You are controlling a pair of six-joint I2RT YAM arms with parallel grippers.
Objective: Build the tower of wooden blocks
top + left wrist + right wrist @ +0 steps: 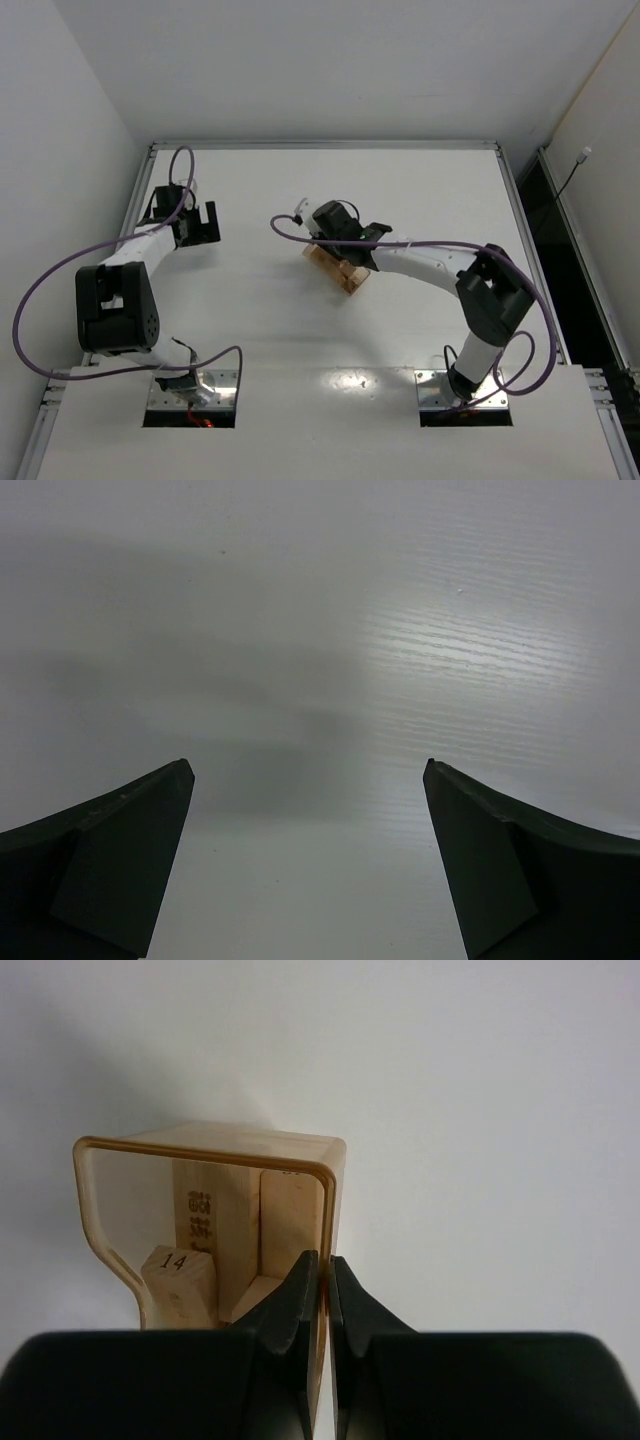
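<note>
A translucent amber plastic box (110, 1200) is held up over the white table and holds several light wooden blocks: a block marked 14 (178, 1282) and two planks (290, 1215) standing against its far wall. My right gripper (322, 1258) is shut on the box's right wall (328, 1200), one finger inside and one outside. In the top view the box (340, 270) is near the table's middle under the right gripper (345, 255). My left gripper (308, 765) is open and empty over bare table, far left of the box (200, 232).
The white table (400, 190) has a raised metal rim at the back and sides. Purple cables loop from both arms. Two cut-outs with the arm bases (190, 395) sit at the near edge.
</note>
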